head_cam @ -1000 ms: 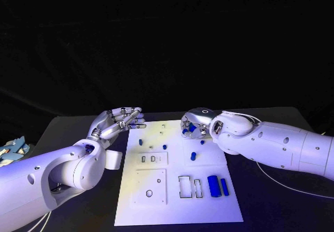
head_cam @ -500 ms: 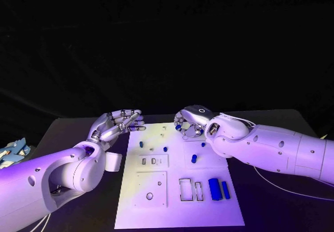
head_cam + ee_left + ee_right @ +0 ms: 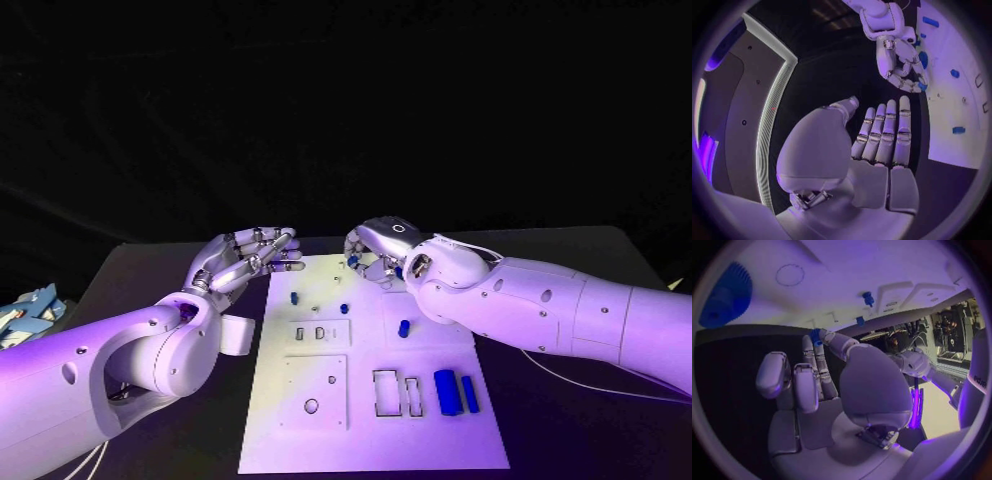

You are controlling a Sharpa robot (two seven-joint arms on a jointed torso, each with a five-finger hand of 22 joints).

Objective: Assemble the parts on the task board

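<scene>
The white task board (image 3: 368, 440) lies in the middle of the black table. My right hand (image 3: 378, 255) hovers over its far edge and pinches a small blue part (image 3: 816, 334) at its fingertips; the left wrist view shows that hand (image 3: 901, 65) above the board (image 3: 954, 105). My left hand (image 3: 245, 255) is beside the board's far left corner, fingers straight, holding nothing. Small blue pegs (image 3: 293, 297) (image 3: 343, 307) (image 3: 402, 327) are on the board's far half. Two blue bars (image 3: 446, 392) (image 3: 469, 392) lie at its near right. A blue toothed part (image 3: 726, 295) sits on the board (image 3: 854, 265).
The board has rectangular slots (image 3: 385, 390) and a round hole (image 3: 310, 405) in its near half. A white block (image 3: 235, 333) is part of my left arm, at the wrist. A crumpled blue-white thing (image 3: 22, 310) lies at the table's left edge, and a white cable (image 3: 635, 395) runs at the right.
My right hand has moved left along the board's far edge, carrying the small blue part. My left hand has stayed where it was.
</scene>
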